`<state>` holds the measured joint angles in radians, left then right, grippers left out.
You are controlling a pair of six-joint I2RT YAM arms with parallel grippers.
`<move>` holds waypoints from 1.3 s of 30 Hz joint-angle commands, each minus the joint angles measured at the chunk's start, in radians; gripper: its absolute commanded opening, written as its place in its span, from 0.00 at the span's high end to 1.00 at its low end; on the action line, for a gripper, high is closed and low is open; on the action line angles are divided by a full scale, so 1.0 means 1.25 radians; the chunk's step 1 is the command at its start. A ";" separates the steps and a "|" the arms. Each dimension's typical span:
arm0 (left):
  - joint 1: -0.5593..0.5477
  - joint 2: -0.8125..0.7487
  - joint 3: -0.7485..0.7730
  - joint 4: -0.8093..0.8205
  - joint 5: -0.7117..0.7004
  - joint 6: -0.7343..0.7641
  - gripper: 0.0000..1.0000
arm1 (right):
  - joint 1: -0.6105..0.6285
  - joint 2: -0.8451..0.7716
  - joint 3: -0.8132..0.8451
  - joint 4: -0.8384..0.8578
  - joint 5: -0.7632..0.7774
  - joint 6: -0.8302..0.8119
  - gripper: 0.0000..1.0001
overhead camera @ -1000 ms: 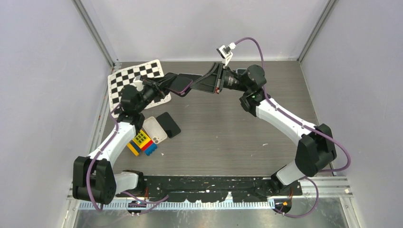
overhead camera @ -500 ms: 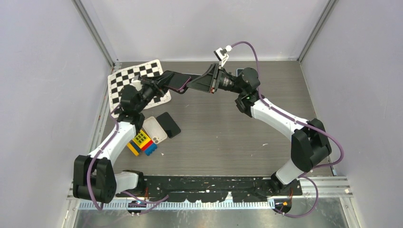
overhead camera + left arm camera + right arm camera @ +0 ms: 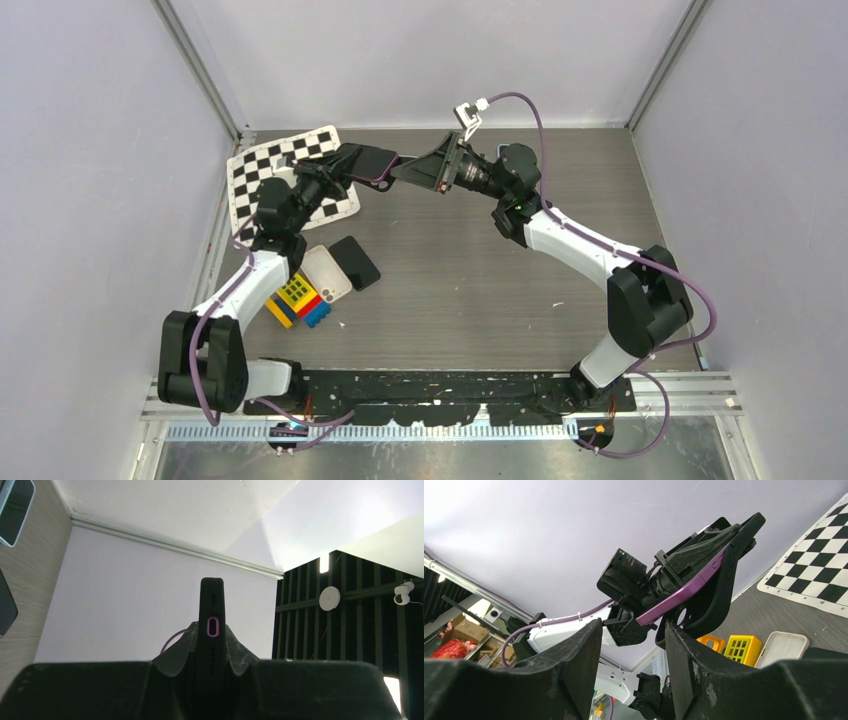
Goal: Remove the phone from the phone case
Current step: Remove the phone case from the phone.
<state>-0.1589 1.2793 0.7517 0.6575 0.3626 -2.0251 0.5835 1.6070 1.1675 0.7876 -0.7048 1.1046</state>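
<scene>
Left claw (image 3: 212, 652) is clamped on the phone (image 3: 684, 589), pads on both flat faces, holding it off the counter (image 3: 480, 270) at the back, near the checkerboard (image 3: 290, 175). In the left wrist view it sits edge-on between the fingers, which looks like a way to present the free end to the other arm.

Right claw (image 3: 631, 630) faces that free end with its fingers partly open and nothing between them. The phone's corner sits just ahead of the gap. Touching or not: can't tell.

The case (image 3: 724, 587) is black and the phone's edge is purple. In the right wrist view the case bows away from the purple edge at the lower end, so that end looks partly peeled. The phone isn't out yet.

Likely reason for the setup: one arm anchors while the other pinches the loosened end and pulls the two apart.

Risk: the left claw grips phone and case together, which may resist separation.

On the counter by the left arm are a white case (image 3: 328, 275), a dark phone (image 3: 355, 262) and blocks (image 3: 298, 298), all untouched.
</scene>
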 commanded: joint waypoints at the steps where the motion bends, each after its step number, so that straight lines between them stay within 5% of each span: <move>1: -0.016 -0.034 0.109 0.214 0.076 -0.036 1.00 | 0.004 0.045 -0.005 -0.106 0.059 -0.017 0.44; 13: -0.031 -0.002 0.346 -0.042 0.317 0.290 1.00 | 0.004 0.031 0.060 -0.226 0.132 -0.004 0.45; 21: -0.037 0.014 0.424 -0.126 0.515 0.483 1.00 | 0.004 0.015 0.079 -0.135 0.071 0.023 0.47; 28: -0.046 0.003 0.420 -0.240 0.541 0.601 1.00 | 0.022 0.038 0.122 -0.112 0.038 0.038 0.64; 36: -0.055 -0.004 0.417 -0.323 0.561 0.669 1.00 | 0.030 0.061 0.141 -0.043 0.031 0.089 0.71; 39: -0.055 -0.012 0.427 -0.388 0.552 0.714 0.99 | 0.030 0.064 0.138 0.008 0.030 0.118 0.86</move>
<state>-0.1535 1.3434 1.2377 0.2817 0.8223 -1.1671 0.6144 1.6634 1.2758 0.6701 -0.7654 1.2106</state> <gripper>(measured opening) 0.157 0.230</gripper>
